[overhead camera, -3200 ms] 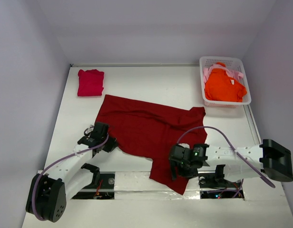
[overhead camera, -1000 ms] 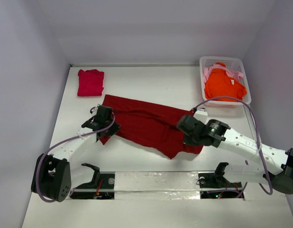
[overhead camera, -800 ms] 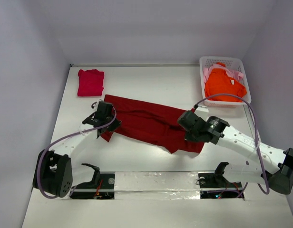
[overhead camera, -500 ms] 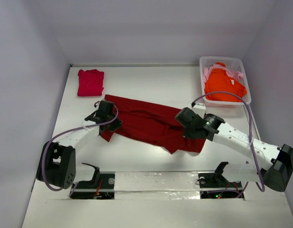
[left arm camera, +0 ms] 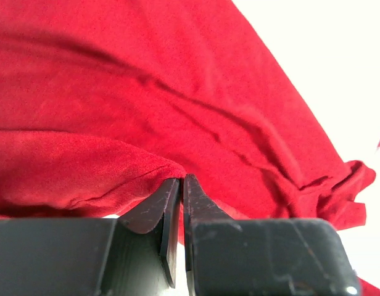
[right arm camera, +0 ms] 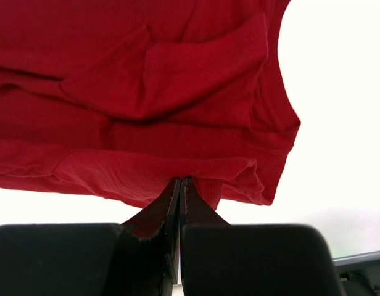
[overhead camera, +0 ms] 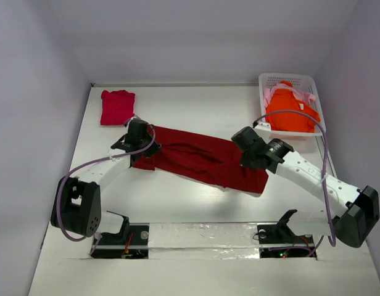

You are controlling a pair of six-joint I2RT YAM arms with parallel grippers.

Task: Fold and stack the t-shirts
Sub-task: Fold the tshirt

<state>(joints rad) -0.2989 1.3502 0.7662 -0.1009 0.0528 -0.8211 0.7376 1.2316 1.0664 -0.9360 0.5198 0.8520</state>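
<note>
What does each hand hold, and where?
The dark red t-shirt: left hand pinches its edge at the left end, right hand at the right end.

The red shirt (overhead camera: 196, 161), pinched in my left tool (left arm camera: 179, 180) and right tool (right arm camera: 179, 180), bars the mid-counter; bare counter (overhead camera: 199, 108) lies beyond, between folded shirt (overhead camera: 117, 106) and basket (overhead camera: 287, 76); near strip also free.

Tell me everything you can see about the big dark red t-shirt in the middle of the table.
The dark red t-shirt is soft, creased cloth, doubled over into a long band across the middle of the white table, its right end nearer the arms. The left end effector is shut on its left edge, the right end effector on its right edge. It lies apart from the crimson-pink shirt.
</note>
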